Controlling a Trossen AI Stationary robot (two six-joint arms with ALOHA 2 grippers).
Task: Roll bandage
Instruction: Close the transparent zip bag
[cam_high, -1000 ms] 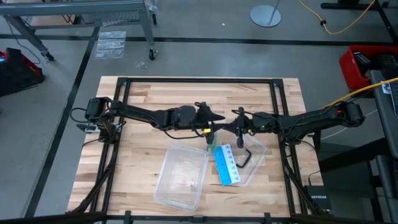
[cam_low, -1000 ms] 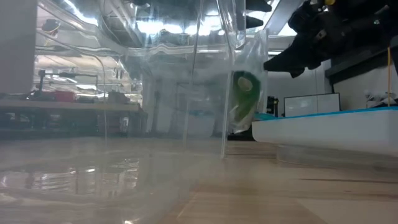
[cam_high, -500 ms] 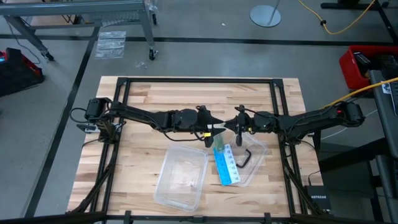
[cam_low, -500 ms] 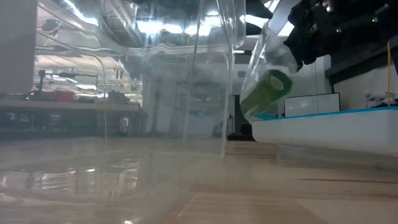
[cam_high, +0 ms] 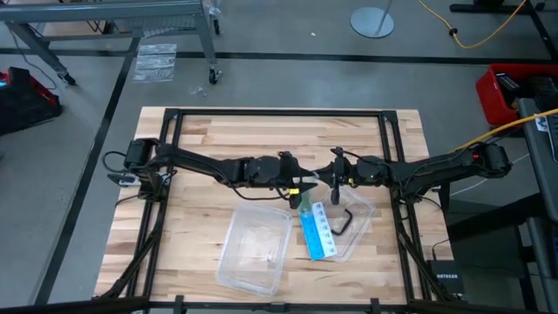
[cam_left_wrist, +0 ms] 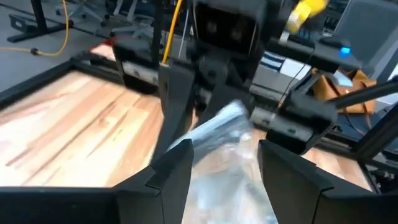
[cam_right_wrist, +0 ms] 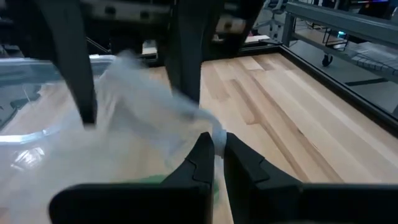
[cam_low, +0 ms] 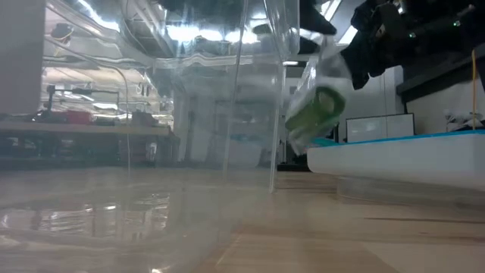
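Bench: we see a pale wooden bench (cam_high: 218, 139) with a black frame, and grey floor around it.
Left pincer: our left pincer (cam_high: 301, 186) is near the middle of the bench. Its fingers (cam_left_wrist: 171, 168) stand wide apart, with the clear bag between them but not squeezed.
Right pincer: our right pincer (cam_high: 330, 180) faces the left one, close by. Its fingers (cam_right_wrist: 202, 155) are pinched tight on the top of the clear plastic bag (cam_low: 318, 76).
Bandage: the green bandage (cam_low: 316, 111) is a little roll inside the bag. It hangs tilted in the air, above the bench.
Clear tray: a see-through tray (cam_high: 255, 250) sits on the bench near the front.
Box: a blue-and-white box (cam_high: 318, 232) lies just beside that tray.
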